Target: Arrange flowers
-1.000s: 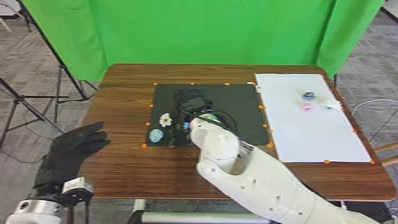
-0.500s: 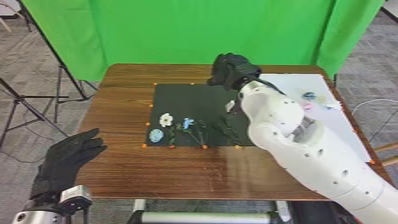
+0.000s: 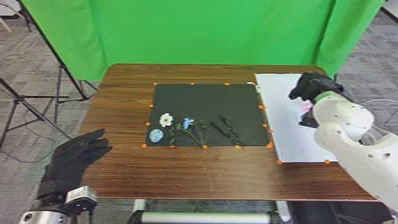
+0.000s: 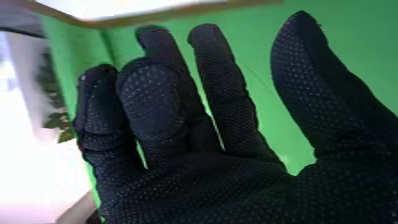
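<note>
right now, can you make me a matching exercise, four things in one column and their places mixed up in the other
Things
1. left hand
2. right hand
3. white flower
4. pale blue oval

Places
a. in the near left corner of the dark mat
b. over the white sheet
c. at the left edge of the table
d. on the mat's left side, just beyond the oval as seen from the robot

Right pairs: 1-c, 2-b, 3-d, 4-a
</note>
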